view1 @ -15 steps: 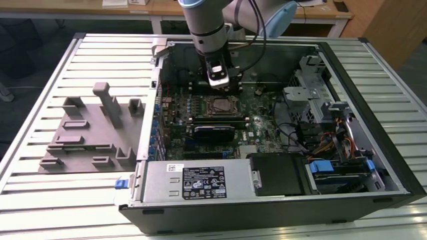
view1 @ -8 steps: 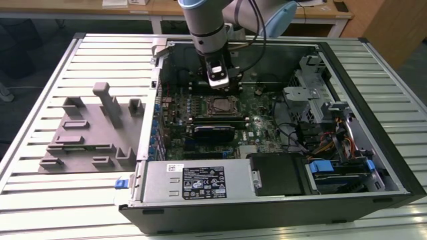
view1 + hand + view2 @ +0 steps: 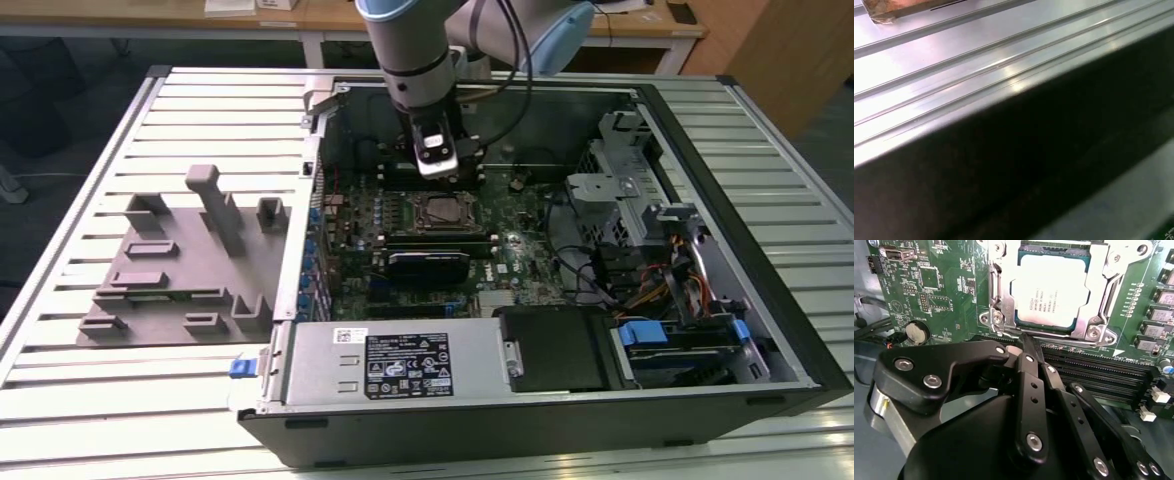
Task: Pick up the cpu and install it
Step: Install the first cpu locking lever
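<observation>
One cpu [image 3: 1051, 292], a flat square chip with a shiny silver-grey top, lies seated in the motherboard socket [image 3: 999, 300], framed by the socket's metal bracket. In the exterior view the cpu [image 3: 439, 211] sits near the middle of the green motherboard [image 3: 527, 245], inside one open computer case [image 3: 747, 290] lying on its side.

One gripper [image 3: 1026, 340] hangs just above the board at the socket's edge. Its black fingers [image 3: 1030, 390] are pressed together at the tips and pinch nothing; they are apart from the chip. In the exterior view the gripper [image 3: 441, 170] points down from the single arm [image 3: 407, 50], directly beside the socket.

Beside the socket run four dark memory slots [image 3: 1094, 372], and one round coin battery [image 3: 916, 331] sits on the board.

On the exterior view's left, one grey fixture tray [image 3: 174, 270] rests on the slatted metal table [image 3: 80, 390], close beside the case.
</observation>
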Robot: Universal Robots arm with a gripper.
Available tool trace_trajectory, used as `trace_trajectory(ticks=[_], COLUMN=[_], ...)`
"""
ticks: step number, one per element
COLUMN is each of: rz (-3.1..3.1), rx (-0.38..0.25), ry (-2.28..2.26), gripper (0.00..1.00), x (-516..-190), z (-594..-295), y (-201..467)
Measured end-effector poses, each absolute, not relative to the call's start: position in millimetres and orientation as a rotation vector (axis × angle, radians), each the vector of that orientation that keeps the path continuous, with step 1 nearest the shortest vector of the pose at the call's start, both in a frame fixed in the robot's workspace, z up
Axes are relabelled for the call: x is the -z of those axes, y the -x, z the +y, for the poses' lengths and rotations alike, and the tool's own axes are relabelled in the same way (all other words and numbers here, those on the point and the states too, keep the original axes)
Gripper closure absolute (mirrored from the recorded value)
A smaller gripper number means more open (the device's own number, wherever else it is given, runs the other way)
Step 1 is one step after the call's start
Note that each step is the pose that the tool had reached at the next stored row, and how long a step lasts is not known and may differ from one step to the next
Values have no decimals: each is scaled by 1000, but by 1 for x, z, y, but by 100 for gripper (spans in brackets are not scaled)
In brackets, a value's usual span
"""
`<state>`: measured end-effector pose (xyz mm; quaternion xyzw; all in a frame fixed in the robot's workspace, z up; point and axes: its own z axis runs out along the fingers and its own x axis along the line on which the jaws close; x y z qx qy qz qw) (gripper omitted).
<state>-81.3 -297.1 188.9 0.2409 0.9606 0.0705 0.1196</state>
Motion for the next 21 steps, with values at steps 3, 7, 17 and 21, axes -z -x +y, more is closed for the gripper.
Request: trace_trajectory(ticks=[3, 7, 17, 21], rz=[2809, 2809, 2809, 2809], rx=[-223, -236, -237, -238], ry=[-707, -709, -709, -709], gripper=[89, 89, 89, 89], x=[-189, -190, -204, -206], z=[-299, -300, -300, -300], y=[81, 81, 81, 81])
